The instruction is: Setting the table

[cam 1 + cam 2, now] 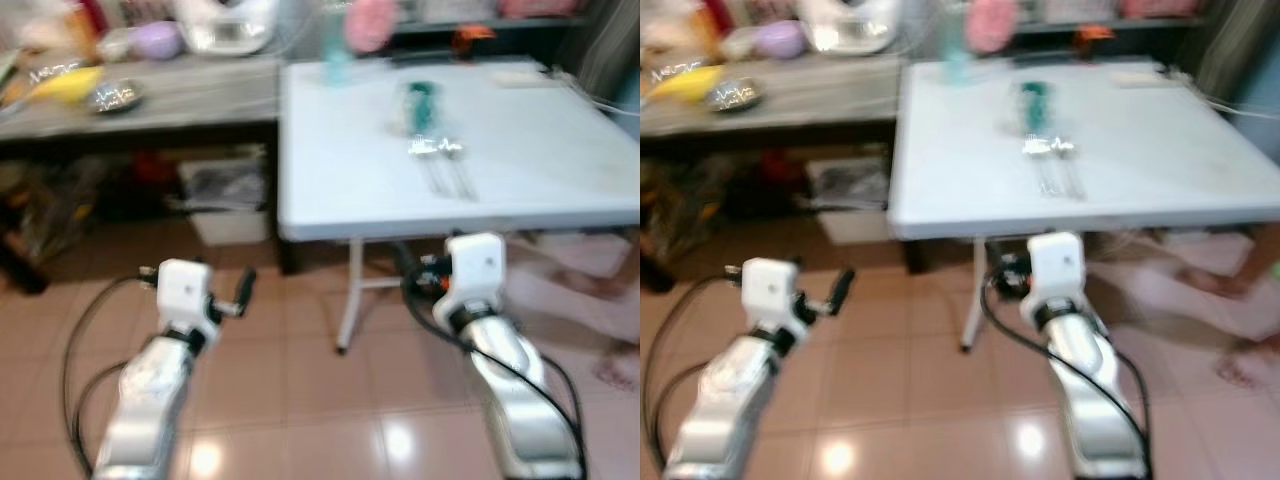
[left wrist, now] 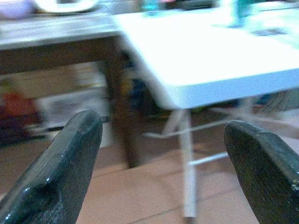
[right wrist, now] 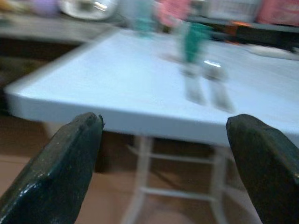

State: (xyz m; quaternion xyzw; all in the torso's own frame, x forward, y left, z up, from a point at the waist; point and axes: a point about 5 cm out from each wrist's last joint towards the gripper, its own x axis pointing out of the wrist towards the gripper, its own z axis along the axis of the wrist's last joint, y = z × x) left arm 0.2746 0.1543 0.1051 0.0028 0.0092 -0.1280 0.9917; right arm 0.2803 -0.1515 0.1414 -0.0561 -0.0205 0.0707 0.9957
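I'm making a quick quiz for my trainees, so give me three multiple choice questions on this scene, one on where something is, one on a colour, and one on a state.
1. Where does the cutlery lie?
A. on the white table
B. on the floor
C. on the wooden bench

2. What colour is the floor?
A. grey
B. reddish brown
C. green

3. How do the fingers of the left tool stand?
A. shut on a fork
B. shut on nothing
C. open, holding nothing

Answers:
1. A, the silver pieces rest on the white table, just in front of a green object.
2. B, the tiles under both arms are reddish brown.
3. C, the left wrist view shows its two black fingers wide apart with only table and floor between them.
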